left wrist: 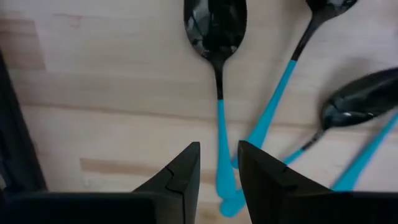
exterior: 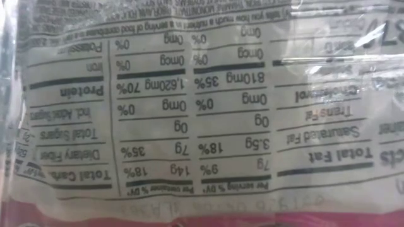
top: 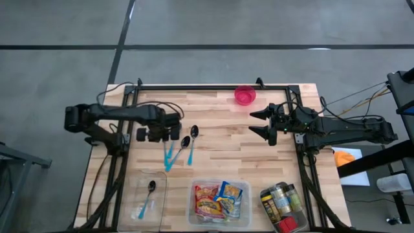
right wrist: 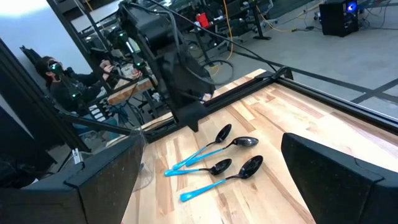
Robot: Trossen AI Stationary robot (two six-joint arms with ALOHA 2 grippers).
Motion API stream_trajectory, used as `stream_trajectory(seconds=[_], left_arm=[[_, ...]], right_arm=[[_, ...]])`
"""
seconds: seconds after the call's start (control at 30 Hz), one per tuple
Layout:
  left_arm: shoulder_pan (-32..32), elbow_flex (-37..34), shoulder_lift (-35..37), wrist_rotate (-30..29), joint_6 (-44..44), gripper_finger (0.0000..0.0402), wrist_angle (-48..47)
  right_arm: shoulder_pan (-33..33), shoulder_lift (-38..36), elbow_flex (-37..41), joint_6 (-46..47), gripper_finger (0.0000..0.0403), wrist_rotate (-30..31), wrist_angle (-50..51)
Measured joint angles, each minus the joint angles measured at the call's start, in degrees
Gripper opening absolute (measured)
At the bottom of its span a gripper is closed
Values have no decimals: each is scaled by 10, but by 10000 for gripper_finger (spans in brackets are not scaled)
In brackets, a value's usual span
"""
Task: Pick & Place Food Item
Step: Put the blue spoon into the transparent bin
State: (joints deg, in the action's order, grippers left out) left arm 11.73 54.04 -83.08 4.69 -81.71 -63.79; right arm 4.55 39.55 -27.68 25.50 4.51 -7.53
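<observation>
Food packets [top: 218, 202] lie in a clear tub [top: 194, 217] at the table's near edge; no gripper is by them. Several black spoons with blue handles [top: 184, 144] lie fanned on the wood left of centre, also in the right wrist view [right wrist: 233, 152]. My left gripper [top: 158, 133] points down over them, open by a narrow gap [left wrist: 219, 149]. One spoon's blue handle [left wrist: 219, 124] shows through that gap, lying on the table below. My right gripper [top: 253, 123] waits open and level at the right, facing the spoons [right wrist: 211, 180].
A pink bowl [top: 244, 95] stands at the far edge. A tub of jars [top: 283, 207] is near right, and a clear tub with one spoon [top: 150, 194] near left. A packet's nutrition label [exterior: 202, 113] fills the low view. A person [right wrist: 59, 78] sits beyond the table.
</observation>
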Motion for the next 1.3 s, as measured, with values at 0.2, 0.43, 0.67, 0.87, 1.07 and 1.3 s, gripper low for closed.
stream_trajectory(seconds=[0.2, 0.43, 0.67, 0.87, 1.07, 1.3], left_arm=[[0, 0, -55, -16, 35, 106, 43], [0, -1, -85, -15, 9, 106, 44], [-2, -36, -92, -17, -9, 106, 91], [-2, -85, -69, -6, -15, 106, 161], [-2, -111, -63, -22, -14, 106, 191], [-2, -129, -57, -22, -12, 101, 216]], right_arm=[[0, 0, 0, 0, 381, 0, 0], [0, 0, 0, 0, 381, 0, 0], [0, 0, 0, 0, 381, 0, 0], [0, 0, 0, 0, 381, 0, 0], [0, 0, 0, 0, 381, 0, 0], [0, 0, 0, 0, 381, 0, 0]])
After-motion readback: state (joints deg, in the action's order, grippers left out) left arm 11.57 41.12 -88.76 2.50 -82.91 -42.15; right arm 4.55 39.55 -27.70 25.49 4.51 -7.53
